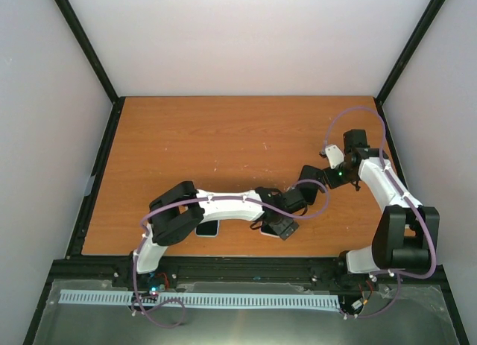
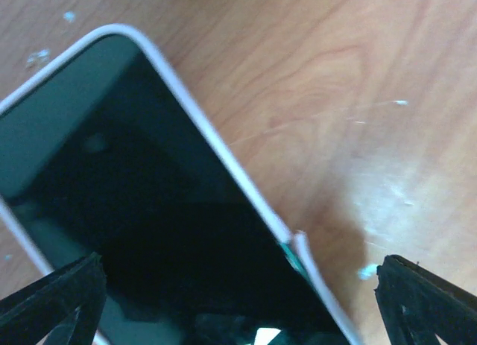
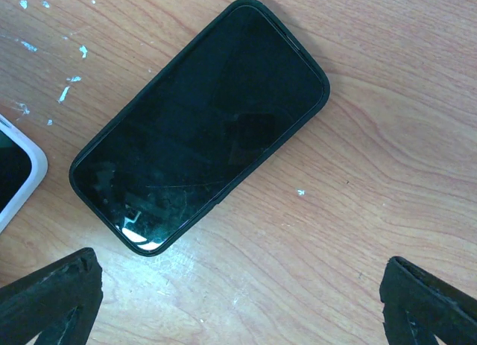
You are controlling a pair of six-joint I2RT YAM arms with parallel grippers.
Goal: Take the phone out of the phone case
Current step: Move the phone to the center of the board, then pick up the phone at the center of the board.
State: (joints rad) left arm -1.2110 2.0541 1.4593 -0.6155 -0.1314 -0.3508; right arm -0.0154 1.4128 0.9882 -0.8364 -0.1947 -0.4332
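Black-cased phone [image 3: 201, 125] lies ahead of spread right jaws

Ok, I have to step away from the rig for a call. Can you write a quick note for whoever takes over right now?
Left hand: open, holding nothing, close above the white-cased phone.
Right hand: open, holding nothing, above the black-cased phone.
Things: three phones lie flat, screen up, side by side on the table.
Done: nothing yet; each phone sits in its case.
Left: pin one case, then work its phone out.
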